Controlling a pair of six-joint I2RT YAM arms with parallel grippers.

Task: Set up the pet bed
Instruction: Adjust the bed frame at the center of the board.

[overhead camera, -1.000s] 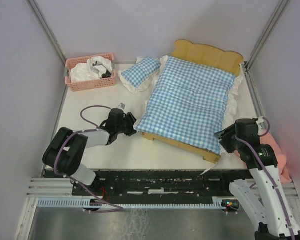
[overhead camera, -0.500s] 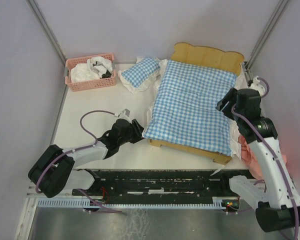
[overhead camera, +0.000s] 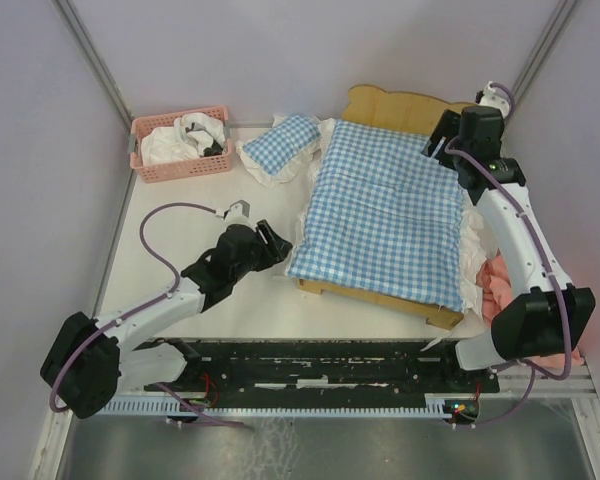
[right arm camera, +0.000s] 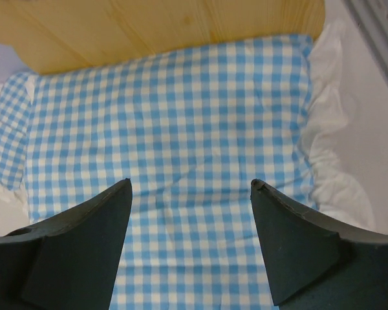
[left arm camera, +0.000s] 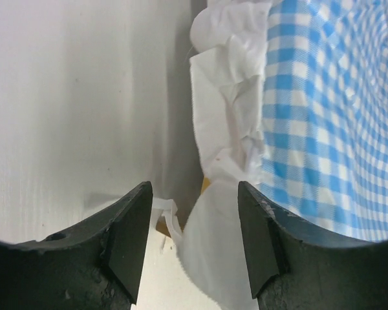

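The right gripper (overhead camera: pixel 438 142) has swung from the pet bed's (overhead camera: pixel 400 106) near right corner to its far right end, jaws spread wider. The left gripper (overhead camera: pixel 277 246) has risen and apparently loosened on the bedding's (overhead camera: pixel 380 210) ruffle. The bed sits slightly straighter.

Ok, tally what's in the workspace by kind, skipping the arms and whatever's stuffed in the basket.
Wooden pet bed: 1
Blue gingham bedding: 2, the cover on the bed and the pillow beside it
Pink basket: 1
Pink cloth at the right edge: 1
Total: 5
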